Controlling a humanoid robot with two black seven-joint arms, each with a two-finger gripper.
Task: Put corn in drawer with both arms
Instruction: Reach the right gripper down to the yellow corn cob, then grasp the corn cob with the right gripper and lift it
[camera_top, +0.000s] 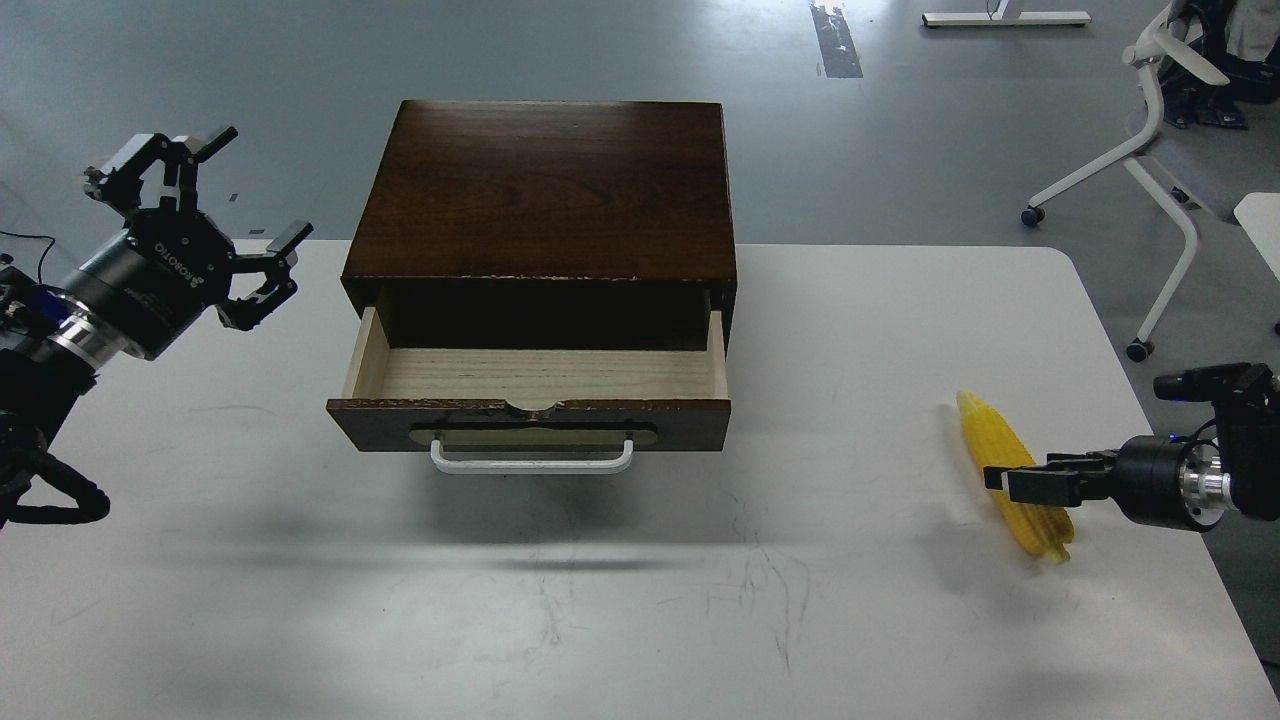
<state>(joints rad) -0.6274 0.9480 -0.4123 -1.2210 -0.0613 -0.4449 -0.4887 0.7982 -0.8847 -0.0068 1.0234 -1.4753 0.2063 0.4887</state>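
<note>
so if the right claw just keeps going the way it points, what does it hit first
The right claw points left, its tip already over the lower half of the corn, so it would probably meet the corn first; its height above the cob is unclear.

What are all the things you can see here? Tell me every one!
corn: one, bright yellow, lying on the table's right side.
drawer: one, dark brown front, pale wood inside, pulled open, nothing in it.
handle: one, white, on the drawer's front.
cabinet: one, dark brown, at the table's back middle.
table: one, white, under everything.
chair: one, white, on the grey floor at top right.
left gripper: one, black, open, in the air left of the cabinet.
right gripper: one, black, reaching over the corn; open or shut is unclear.
</note>
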